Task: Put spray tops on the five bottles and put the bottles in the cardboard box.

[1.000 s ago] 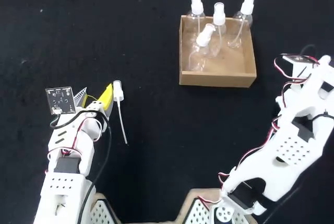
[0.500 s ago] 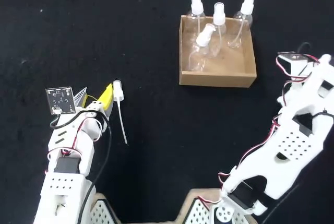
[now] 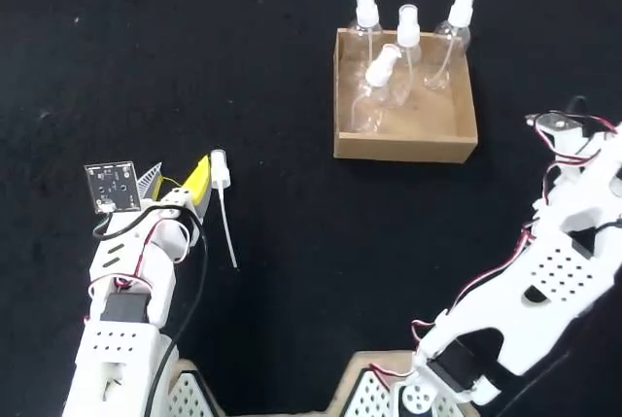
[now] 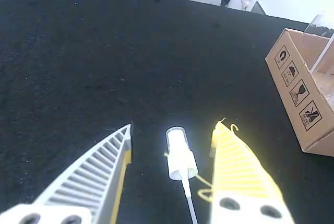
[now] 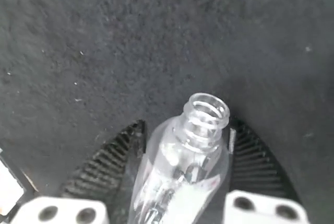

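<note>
A white spray top (image 3: 221, 169) with a long tube lies on the black table beside my left gripper (image 3: 180, 172). In the left wrist view the spray top (image 4: 181, 157) sits between the fingers of that gripper (image 4: 174, 126), which is open, and nothing touches it. My right gripper (image 5: 185, 124) is closing around a clear bottle (image 5: 188, 156) with a bare threaded neck, down at the table. The right arm (image 3: 554, 271) stands right of the cardboard box (image 3: 405, 148). Several bottles with spray tops (image 3: 384, 82) are in or at the back of the box.
A small circuit board (image 3: 111, 187) rides on the left arm's wrist. The box's printed side wall (image 4: 300, 96) stands ahead of the left gripper. Open black table lies between the two arms and in front of the box.
The right arm has swung to the right, farther from the box. The left arm and the spray top have stayed where they were.
</note>
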Tool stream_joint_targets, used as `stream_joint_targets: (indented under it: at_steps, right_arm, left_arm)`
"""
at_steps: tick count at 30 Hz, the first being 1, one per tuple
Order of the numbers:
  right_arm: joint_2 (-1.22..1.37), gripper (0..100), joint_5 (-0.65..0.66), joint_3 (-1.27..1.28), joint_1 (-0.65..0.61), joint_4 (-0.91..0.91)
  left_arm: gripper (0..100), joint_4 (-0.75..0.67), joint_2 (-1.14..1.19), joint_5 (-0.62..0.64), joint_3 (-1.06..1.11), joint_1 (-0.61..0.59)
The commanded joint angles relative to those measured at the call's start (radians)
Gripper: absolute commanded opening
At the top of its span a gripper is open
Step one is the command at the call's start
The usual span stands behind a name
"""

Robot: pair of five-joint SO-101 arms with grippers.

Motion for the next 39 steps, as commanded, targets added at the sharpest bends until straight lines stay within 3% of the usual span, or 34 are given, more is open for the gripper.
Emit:
stream_joint_targets:
  at_steps: [1,4,8,13,18,28,39]
  right_arm:
    - [-0.015,28.6,-0.087,-0.074,0.021,0.034]
    - [-0.015,33.9,-0.227,-0.116,0.014,0.035]
    - [-0.015,33.5,-0.417,-0.125,0.009,0.037]
    - [-0.015,33.5,-0.505,-0.122,0.026,0.038]
    - [-0.076,33.5,-0.483,-0.042,0.044,0.038]
    - [-0.483,33.5,-0.339,0.297,0.005,0.035]
    - [-0.375,33.5,-0.318,0.367,-0.003,0.031]
  left_arm:
    - [24,-0.023,-0.011,-0.011,0.001,0.013]
    - [24,-0.023,-0.011,-0.011,0.001,0.013]
    - [24,-0.021,-0.011,-0.011,0.001,0.012]
    - [24,-0.023,-0.011,-0.011,0.001,0.012]
    - [24,-0.025,-0.011,-0.012,0.001,0.013]
    - [24,-0.025,-0.011,-0.012,-0.001,0.012]
    - [24,-0.023,-0.011,-0.012,-0.001,0.007]
